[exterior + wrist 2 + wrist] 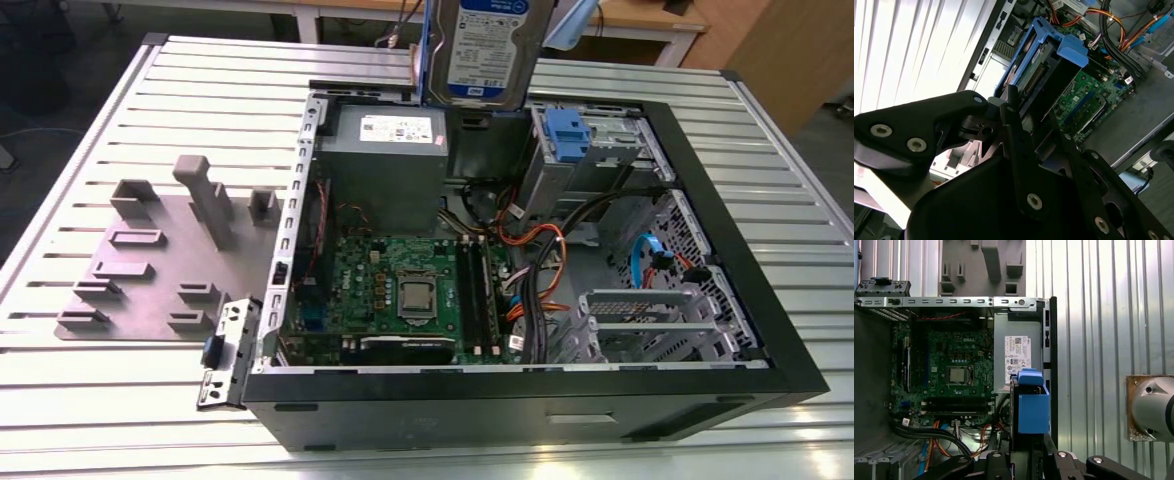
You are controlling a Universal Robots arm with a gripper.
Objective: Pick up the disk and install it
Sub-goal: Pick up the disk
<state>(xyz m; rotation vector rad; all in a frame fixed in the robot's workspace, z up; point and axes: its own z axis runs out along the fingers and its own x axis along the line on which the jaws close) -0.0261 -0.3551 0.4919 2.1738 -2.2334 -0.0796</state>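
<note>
The disk (pixel 487 50), a silver hard drive with a white-and-blue label in a blue plastic carrier, hangs upright above the back edge of the open computer case (pixel 787 340), over the power supply. In both wrist views my gripper (pixel 1031 112) (pixel 1030 445) is shut on the disk, its black fingers clamping the two flat sides. The carrier's blue end (pixel 1033 407) (pixel 1054 42) points up, away from the case interior.
Inside the case lie the motherboard (pixel 400 290), a grey power supply box with a white sticker (pixel 387 140), a bay with a blue tab (pixel 567 135), cables and a metal drive cage (pixel 654 315). A grey fixture plate (pixel 147 260) sits on the slatted table at the exterior view's left.
</note>
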